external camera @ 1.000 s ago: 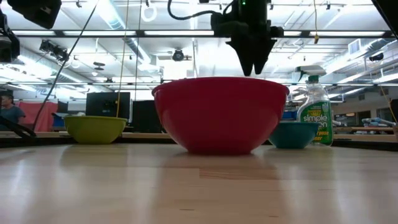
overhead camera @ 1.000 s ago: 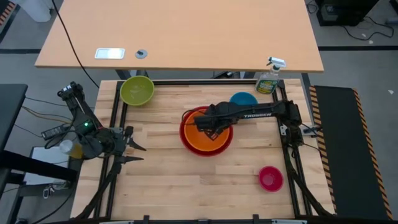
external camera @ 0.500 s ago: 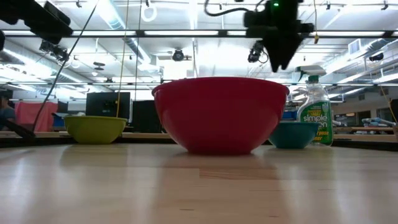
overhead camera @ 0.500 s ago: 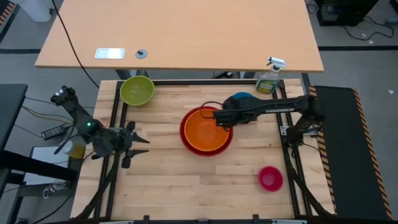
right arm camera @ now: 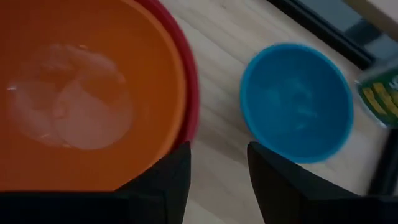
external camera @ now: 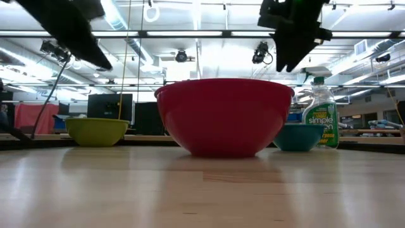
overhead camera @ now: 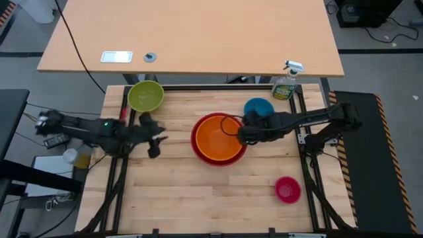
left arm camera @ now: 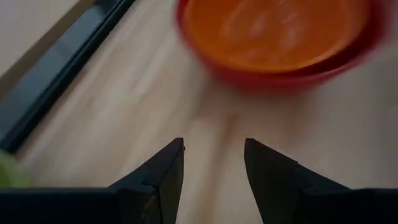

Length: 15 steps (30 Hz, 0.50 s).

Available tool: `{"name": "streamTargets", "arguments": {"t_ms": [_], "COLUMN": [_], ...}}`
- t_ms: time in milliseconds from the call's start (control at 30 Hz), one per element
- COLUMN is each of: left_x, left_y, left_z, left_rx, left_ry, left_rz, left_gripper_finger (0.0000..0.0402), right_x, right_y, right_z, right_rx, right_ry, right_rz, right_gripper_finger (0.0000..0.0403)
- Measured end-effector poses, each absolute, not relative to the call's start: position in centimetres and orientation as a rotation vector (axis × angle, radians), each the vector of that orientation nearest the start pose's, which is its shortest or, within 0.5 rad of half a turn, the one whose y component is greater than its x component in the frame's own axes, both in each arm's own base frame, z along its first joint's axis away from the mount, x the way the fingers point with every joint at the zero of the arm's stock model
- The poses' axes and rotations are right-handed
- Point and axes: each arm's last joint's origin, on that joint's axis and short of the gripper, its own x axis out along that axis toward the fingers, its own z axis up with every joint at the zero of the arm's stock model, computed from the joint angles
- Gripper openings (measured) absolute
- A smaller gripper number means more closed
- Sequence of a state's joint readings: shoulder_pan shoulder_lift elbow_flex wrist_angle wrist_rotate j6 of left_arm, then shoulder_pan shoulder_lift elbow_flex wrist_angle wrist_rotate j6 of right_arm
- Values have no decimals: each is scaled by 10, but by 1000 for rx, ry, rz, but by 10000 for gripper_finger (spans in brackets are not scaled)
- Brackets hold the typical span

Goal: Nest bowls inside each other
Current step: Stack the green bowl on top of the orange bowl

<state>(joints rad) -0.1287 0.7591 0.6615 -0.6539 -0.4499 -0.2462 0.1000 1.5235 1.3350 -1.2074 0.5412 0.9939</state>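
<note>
The orange bowl [overhead camera: 219,140] sits nested in the red bowl [overhead camera: 195,142] at the table's middle. A yellow-green bowl [overhead camera: 146,96] stands at the far left, a blue bowl [overhead camera: 258,106] at the far right, and a pink bowl [overhead camera: 287,190] at the near right, each on its base. My right gripper [right arm camera: 217,152] hangs open and empty over the nested pair's right rim, between the red rim [right arm camera: 190,93] and the blue bowl [right arm camera: 295,102]. My left gripper [left arm camera: 213,149] is open and empty above bare wood, left of the nested bowls [left arm camera: 273,31].
A green spray bottle [overhead camera: 285,84] stands at the far right corner beside the blue bowl. A black frame rail [overhead camera: 125,125] runs along the table's left edge and another along the right. Bare wood lies along the near edge [overhead camera: 198,205].
My right gripper has drawn back from over the orange bowl's middle toward the table's right, ending over the bowls' right rim. My left gripper has swung in from the left rail over the table, toward the far edge and the nested bowls, turning as it went. No bowl has moved.
</note>
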Motion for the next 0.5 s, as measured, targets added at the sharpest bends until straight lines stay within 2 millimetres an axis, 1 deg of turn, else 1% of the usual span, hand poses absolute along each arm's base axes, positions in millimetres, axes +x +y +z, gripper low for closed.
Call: {"name": "streamTargets", "arguments": {"t_ms": [133,300,400,500], "left_x": [161,164,163,163], "left_y": [27,67,86,99], "left_z": [249,234,227,221], "left_rx": [7,23,56,87], "left_ry": [817,967,1040,1098], "left_rz": [527,697,794,860], "left_gripper_finger": [172,172,172,172], "right_x": [283,290,293,296], "right_y": [17,19,19,18], "right_z": [289,290,290,292], "right_rx": [348,312,297,293], "right_ry": [959,923,905,880], "right_rz": [-909,-853,-836,-815], "right_gripper_finger": [167,167,167,167]}}
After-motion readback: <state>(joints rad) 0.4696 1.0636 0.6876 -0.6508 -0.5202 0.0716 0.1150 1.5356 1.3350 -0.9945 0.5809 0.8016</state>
